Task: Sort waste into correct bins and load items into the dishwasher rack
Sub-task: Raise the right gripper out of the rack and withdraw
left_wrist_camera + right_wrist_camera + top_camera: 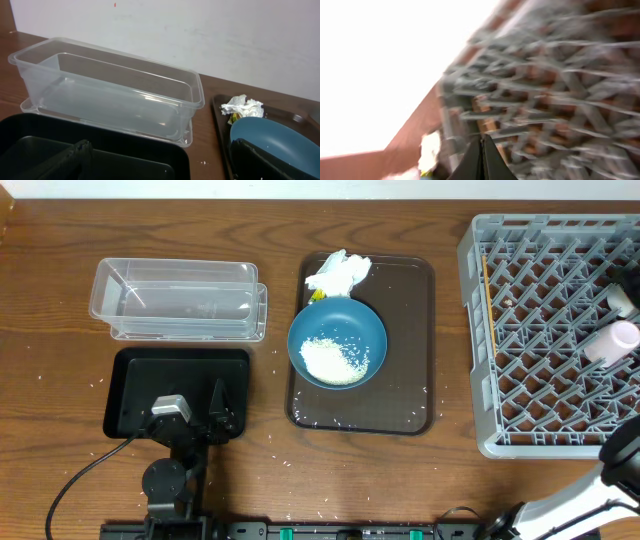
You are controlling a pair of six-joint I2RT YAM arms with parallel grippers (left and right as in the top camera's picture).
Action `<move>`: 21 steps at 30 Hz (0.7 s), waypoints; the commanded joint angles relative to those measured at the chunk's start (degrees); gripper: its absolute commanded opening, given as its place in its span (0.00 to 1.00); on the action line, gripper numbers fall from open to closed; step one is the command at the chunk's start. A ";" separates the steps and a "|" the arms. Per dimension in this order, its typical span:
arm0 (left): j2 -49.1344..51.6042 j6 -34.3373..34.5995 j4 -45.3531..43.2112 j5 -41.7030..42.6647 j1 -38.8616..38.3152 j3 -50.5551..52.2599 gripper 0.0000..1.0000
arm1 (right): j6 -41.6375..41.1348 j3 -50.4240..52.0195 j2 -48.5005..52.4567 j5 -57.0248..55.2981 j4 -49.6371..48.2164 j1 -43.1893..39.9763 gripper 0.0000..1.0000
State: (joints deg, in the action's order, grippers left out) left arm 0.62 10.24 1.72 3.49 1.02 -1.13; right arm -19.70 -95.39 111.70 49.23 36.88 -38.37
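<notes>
- Closest to its own wrist camera, the left gripper (160, 150) hangs with jaws spread wide and nothing between them. It is over the right half of the black tray (135, 370) and faces the clear container and the bowl.
- Filling the table's right end is the dishwasher rack (480, 330). The right gripper (481, 150) is by its far right corner, fingers pinched together on nothing I can make out; that view is blurred.
- At mid-table lies the brown serving tray (410, 300), its long axis running from far edge to near edge.
- Toward the table's far left sits the clear container (180, 305), just beyond the black tray. The long axes of both run left to right.
- Against the brown tray's left edge stands the dark-blue bowl (337, 330), upright and mouth up. Being round, it has no long axis.
- In that tray's far left corner the napkin (340, 272) touches the bowl's far rim, stretched slantwise toward the far right. It looks like the next pick: come down from above, pinch the high middle, and stay off the bowl so no rice spills.
- Near the rack's right edge the pink cup (612, 340) lies on its side, its axis roughly left to right.
- Along the rack's left edge the chopsticks (487, 300) point far to near.
- Between napkin and bowl peeks the yellow wrapper scrap (316, 295).
- In the bowl's near half the rice (335, 360) is heaped.
</notes>
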 commanded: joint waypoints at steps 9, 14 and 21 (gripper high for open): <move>-0.39 -0.79 2.10 0.11 -0.02 0.90 0.91 | 3.43 -0.26 -9.16 -25.42 3.98 25.35 0.46; -0.39 -0.79 2.10 0.11 -0.04 0.90 0.91 | 5.01 -0.26 -6.95 -35.34 4.28 38.77 0.90; -0.39 -0.79 2.10 0.11 -0.02 0.90 0.91 | 5.01 -0.20 -5.16 -41.33 4.28 50.66 0.99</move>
State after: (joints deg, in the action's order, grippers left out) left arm 0.62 10.24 1.72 3.49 1.02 -1.13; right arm -15.62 -95.53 106.04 12.86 41.12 9.61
